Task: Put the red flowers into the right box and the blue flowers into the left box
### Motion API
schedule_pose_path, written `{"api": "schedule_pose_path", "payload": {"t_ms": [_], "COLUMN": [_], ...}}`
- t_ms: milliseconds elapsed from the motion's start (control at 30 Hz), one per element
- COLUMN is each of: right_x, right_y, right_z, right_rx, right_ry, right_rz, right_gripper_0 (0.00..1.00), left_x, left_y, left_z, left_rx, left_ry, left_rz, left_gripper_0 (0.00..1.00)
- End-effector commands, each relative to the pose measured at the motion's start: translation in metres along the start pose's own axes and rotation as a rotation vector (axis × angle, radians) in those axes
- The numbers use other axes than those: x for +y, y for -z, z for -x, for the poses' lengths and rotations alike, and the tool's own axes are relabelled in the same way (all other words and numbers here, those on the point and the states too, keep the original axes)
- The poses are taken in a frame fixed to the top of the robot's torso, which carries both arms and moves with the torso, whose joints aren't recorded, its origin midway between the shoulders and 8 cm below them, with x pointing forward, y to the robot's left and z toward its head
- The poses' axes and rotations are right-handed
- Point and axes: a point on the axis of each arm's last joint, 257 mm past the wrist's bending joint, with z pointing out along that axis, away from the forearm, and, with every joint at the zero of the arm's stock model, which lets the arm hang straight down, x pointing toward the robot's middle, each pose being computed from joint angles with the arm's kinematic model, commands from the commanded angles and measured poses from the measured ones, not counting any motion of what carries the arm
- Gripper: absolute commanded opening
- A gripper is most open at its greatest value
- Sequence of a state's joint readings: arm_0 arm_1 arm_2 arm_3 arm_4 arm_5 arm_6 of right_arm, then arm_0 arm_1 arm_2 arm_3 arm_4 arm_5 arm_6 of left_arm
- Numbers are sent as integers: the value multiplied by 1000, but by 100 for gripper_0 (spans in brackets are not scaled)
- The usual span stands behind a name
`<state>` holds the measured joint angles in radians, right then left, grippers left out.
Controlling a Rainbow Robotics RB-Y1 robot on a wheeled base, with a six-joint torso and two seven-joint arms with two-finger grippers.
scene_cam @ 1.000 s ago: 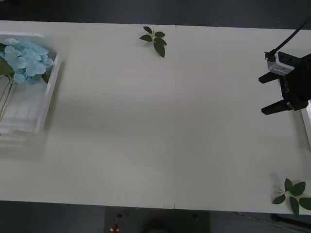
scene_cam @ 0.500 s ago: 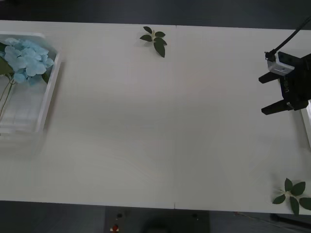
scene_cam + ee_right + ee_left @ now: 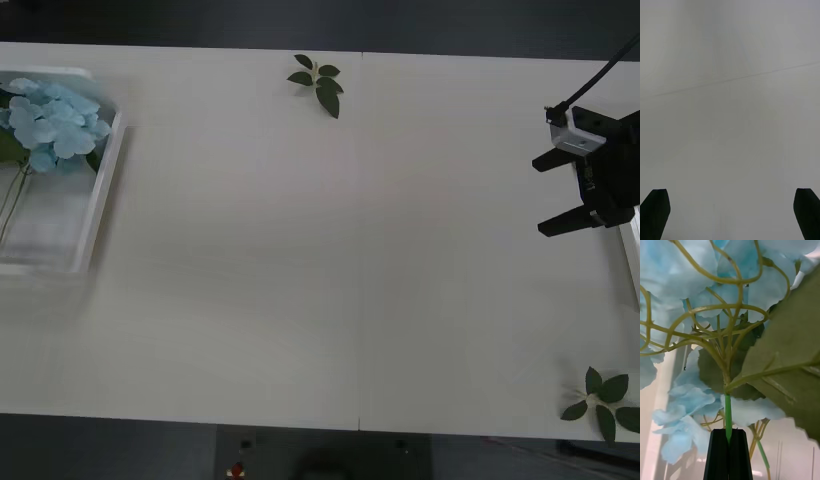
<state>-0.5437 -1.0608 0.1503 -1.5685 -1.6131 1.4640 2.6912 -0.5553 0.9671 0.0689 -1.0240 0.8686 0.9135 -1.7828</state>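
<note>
Front view first: the white table (image 3: 330, 250) carries the left box (image 3: 100, 200) at its far left edge, a shallow translucent white tray with a raised rim. Blue flowers (image 3: 50, 118) lie inside it, the pale blue heads at the far end of the tray, dark leaves beside them and thin stems running toward the near end. At the right edge of the table the right end effector (image 3: 545, 195) hangs above the bare surface, its two black fingers spread wide apart with nothing between them. Just beyond it, at the very right border, a narrow white strip of the right box (image 3: 631, 255) shows. One loose green leaf sprig (image 3: 318, 80) lies at the far middle of the table, and a second leaf sprig (image 3: 603, 396) lies at the near right corner

Right wrist view: the right end effector (image 3: 730, 210) is fully open, a black fingertip in each corner, and between them lies plain white table (image 3: 730, 112) crossed by a faint seam line

Left wrist view: the left end effector (image 3: 729, 450) has its two black fingers pressed together on a thin green stem of the blue flowers (image 3: 688, 277). Above the grip the stem branches into many yellowish stalks carrying fluffy pale blue petals, and a large dark green leaf (image 3: 790, 363) spreads beside them. More blue petals and the pale ridged surface of the left box (image 3: 790, 453) show behind
</note>
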Motion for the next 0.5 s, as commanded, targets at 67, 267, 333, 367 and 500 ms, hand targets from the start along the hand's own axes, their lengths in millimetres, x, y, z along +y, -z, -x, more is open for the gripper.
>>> {"api": "schedule_pose_path", "payload": {"t_ms": [67,267,333,367,500], "right_x": [-6,-6,-6,-6,-6], "right_y": [11,11,11,11,11], "right_z": [5,5,5,5,5], "right_rx": [4,4,4,4,4], "right_ry": [36,36,36,36,36], "right_rz": [-26,-26,-26,-26,-26], "right_gripper_0": [96,96,96,96,96], "left_x": [-13,-34,-38,-40,-45], "left_y": [-9,-28,-32,-33,-37], "left_z": [2,-4,-8,-8,-10], "left_rx": [-34,-84,-84,-85,-100], "left_ry": [129,194,209,216,199], "left_rz": [4,0,-1,-2,-2], "left_gripper_0": [0,0,0,0,0]}}
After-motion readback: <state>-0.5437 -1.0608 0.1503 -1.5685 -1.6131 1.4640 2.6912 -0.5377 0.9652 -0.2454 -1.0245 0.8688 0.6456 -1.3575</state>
